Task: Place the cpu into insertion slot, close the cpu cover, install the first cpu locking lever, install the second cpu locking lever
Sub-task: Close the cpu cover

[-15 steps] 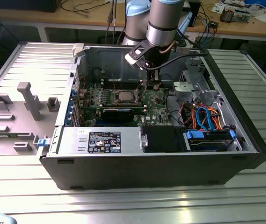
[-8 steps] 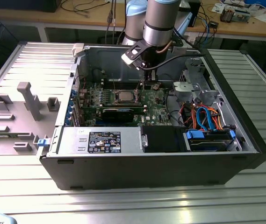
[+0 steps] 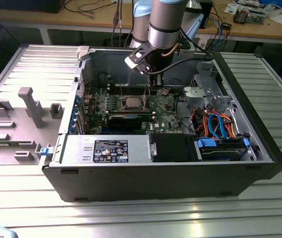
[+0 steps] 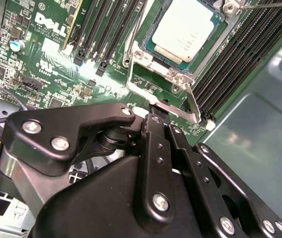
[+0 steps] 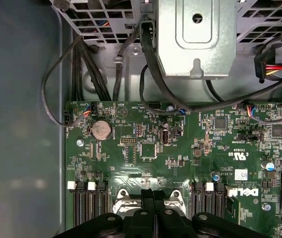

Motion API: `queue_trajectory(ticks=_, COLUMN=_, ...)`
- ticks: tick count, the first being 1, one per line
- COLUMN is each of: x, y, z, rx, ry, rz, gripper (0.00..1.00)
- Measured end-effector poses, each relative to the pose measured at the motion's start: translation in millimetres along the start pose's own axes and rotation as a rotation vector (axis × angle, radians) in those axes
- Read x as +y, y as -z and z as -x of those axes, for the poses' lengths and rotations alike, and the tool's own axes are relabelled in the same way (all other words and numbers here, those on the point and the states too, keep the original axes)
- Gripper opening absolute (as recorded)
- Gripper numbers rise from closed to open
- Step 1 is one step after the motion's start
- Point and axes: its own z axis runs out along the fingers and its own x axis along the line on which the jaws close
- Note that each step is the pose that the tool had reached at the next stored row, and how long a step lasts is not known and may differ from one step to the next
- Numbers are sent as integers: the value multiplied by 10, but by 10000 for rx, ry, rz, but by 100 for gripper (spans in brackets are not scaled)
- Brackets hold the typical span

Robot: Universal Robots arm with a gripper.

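The cpu (image 4: pixel 184 29) lies flat in the insertion slot (image 4: pixel 149 45) on the green motherboard, its pale metal face up; the exterior view shows the cpu (image 3: pixel 131 102) mid-board. The silvery cpu cover (image 4: pixel 156 65) stands open at the socket's side nearest my gripper. A thin wire locking lever (image 4: pixel 179 106) stands up unlatched from the socket, and another lever (image 4: pixel 131 37) stands up too. My gripper (image 4: pixel 161 121) is shut, its black fingertips right at the raised cover's free edge; whether they touch it I cannot tell. The gripper (image 5: pixel 153 194) hangs just beside the socket, and the gripper (image 3: pixel 153 85) is low over the board.
Rows of black memory slots (image 4: pixel 98 34) flank the socket on both sides. A metal drive cage (image 5: pixel 195 39) with black cables (image 5: pixel 150 74) sits beyond the board. The case wall (image 4: pixel 259 124) stands close by. A black card (image 3: pixel 126 120) crosses the board's front.
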Motion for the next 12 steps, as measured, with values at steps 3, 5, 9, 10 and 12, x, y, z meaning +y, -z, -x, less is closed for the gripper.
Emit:
queue_trajectory(ticks=3, x=-18, y=-9, z=0, rx=11, ry=1, rz=0, gripper=11)
queue_trajectory(ticks=5, x=-25, y=-13, z=0, rx=15, ry=1, rz=0, gripper=11)
queue_trajectory(ticks=9, x=-36, y=-37, z=1, rx=27, ry=0, rz=-14, gripper=11)
queue_trajectory(ticks=10, x=-36, y=-43, z=1, rx=27, ry=-2, rz=-21, gripper=11)
queue_trajectory(ticks=12, x=-44, y=-47, z=1, rx=25, ry=0, rz=-29, gripper=11)
